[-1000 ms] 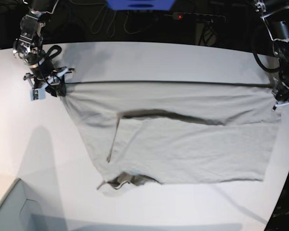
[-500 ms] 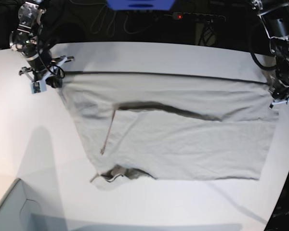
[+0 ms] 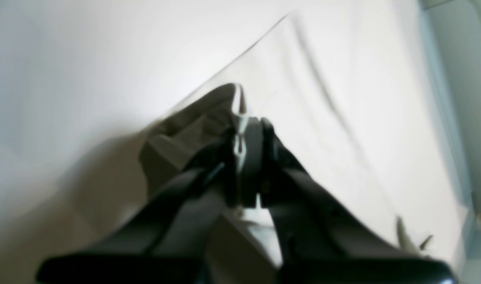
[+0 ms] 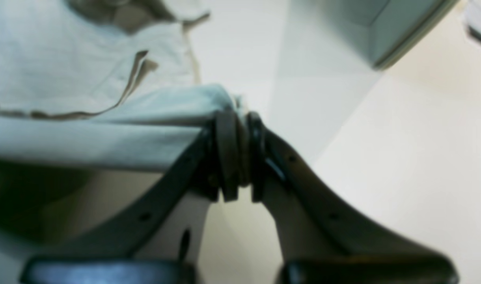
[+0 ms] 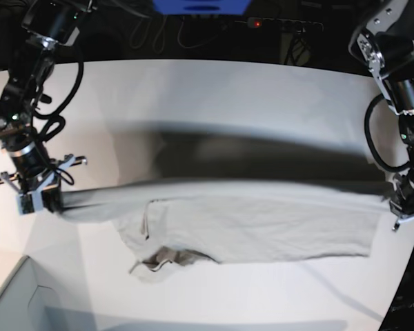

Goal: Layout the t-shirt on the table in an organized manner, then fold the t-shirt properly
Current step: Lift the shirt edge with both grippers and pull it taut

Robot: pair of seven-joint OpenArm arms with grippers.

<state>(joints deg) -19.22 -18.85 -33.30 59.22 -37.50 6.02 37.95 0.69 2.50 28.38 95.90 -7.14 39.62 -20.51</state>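
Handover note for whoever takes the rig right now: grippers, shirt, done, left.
Left gripper: shut on a corner of the t-shirt, at the base view's right side.
Right gripper: shut on the opposite end of the same edge, at that view's left side.
Shirt: the held edge is lifted and stretched between the two arms, over the table; the near part lies on the table, with the neck bunched at the front left. A grey box corner sits at the near left.
Done: both ends gripped, cloth spread wide.
Left: lay the fold down, flatten, finish folding.

t-shirt: soft matt cloth | table: smooth white, slight sheen
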